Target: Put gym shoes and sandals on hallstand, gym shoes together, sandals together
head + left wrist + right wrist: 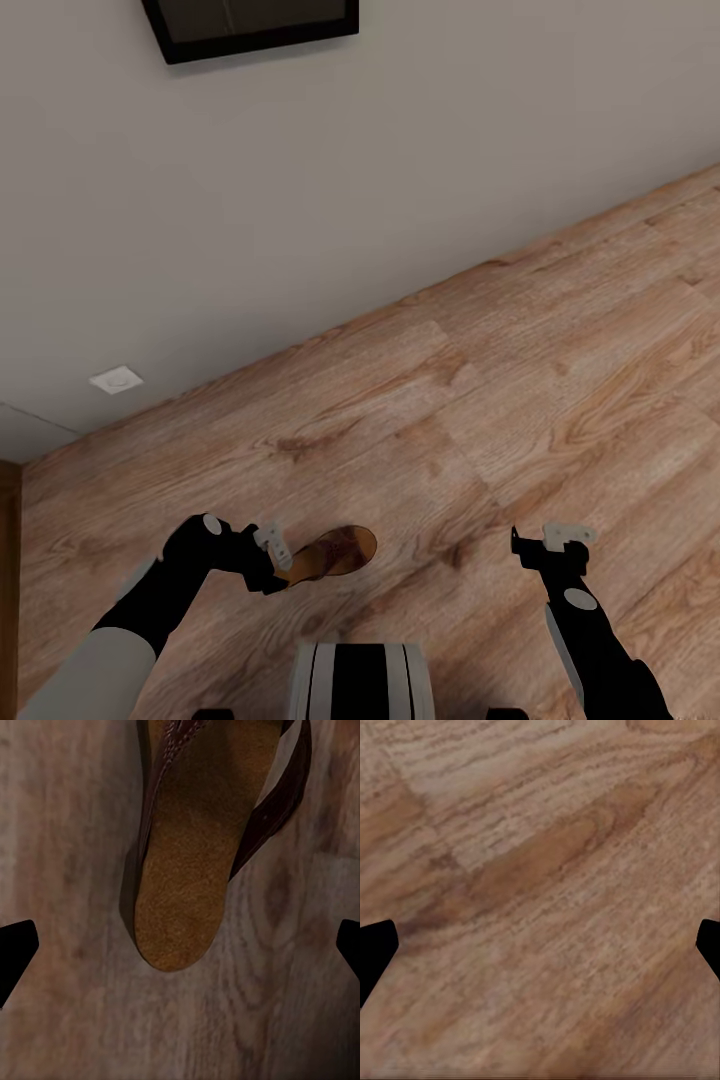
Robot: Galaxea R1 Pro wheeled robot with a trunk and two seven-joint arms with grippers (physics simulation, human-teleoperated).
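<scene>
Looking past your left gripper (180, 945), its spread fingers straddle the heel of a brown leather sandal (191, 847) on the wood-plank floor (540, 870); your right gripper (540, 945) hangs spread over bare planks.

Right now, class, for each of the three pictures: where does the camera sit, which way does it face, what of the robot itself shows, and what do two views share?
Head view: from the robot's head, looking forward and down at light brown wood-plank floor and pale wall; both arms show, with left gripper and right gripper.
Left wrist view: down along the fingers at a brown leather sandal with tan cork footbed.
Right wrist view: down at bare planks; fingertips at the edges.
Shared: head and left wrist views both show the sandal.
</scene>
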